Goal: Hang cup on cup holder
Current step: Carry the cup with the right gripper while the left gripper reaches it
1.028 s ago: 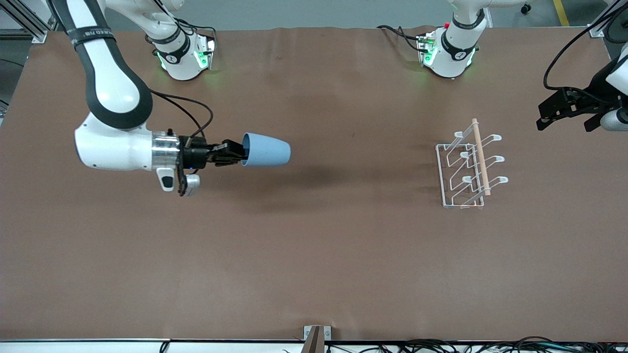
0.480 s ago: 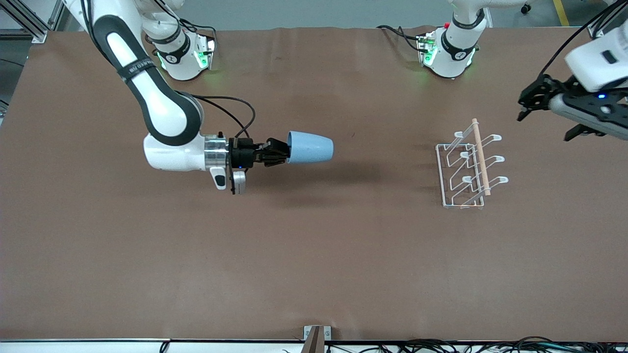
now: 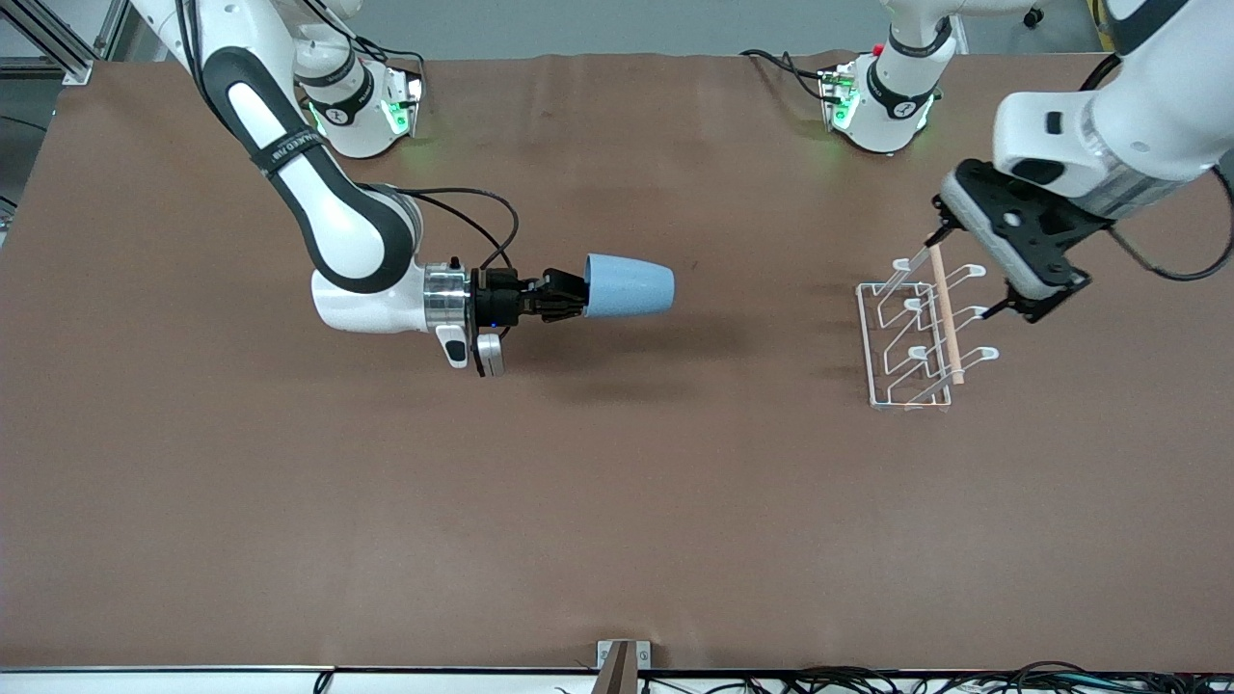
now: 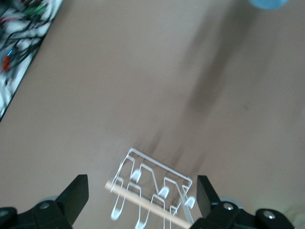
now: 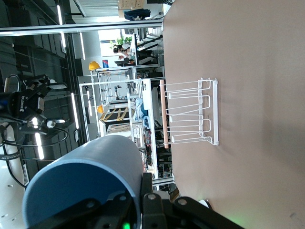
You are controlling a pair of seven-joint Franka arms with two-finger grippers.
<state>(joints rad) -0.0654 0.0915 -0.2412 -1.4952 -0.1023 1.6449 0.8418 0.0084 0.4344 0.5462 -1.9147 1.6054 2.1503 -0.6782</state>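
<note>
My right gripper (image 3: 567,292) is shut on the rim of the light-blue cup (image 3: 629,286) and holds it on its side in the air over the middle of the table, its bottom pointing toward the left arm's end. The cup's dark blue inside shows in the lower left of the right wrist view (image 5: 86,191). The white wire cup holder (image 3: 921,333) with its wooden dowel stands near the left arm's end; it also shows in the right wrist view (image 5: 190,112) and in the left wrist view (image 4: 152,191). My left gripper (image 3: 979,272) hovers over the cup holder, open and empty.
The two arm bases (image 3: 882,92) stand along the table edge farthest from the front camera. A small bracket (image 3: 622,660) and cables lie at the nearest edge. Bare brown table lies between the cup and the cup holder.
My right gripper has carried the cup toward the left arm's end. My left arm has swung in from the table's end and now sits over the cup holder.
</note>
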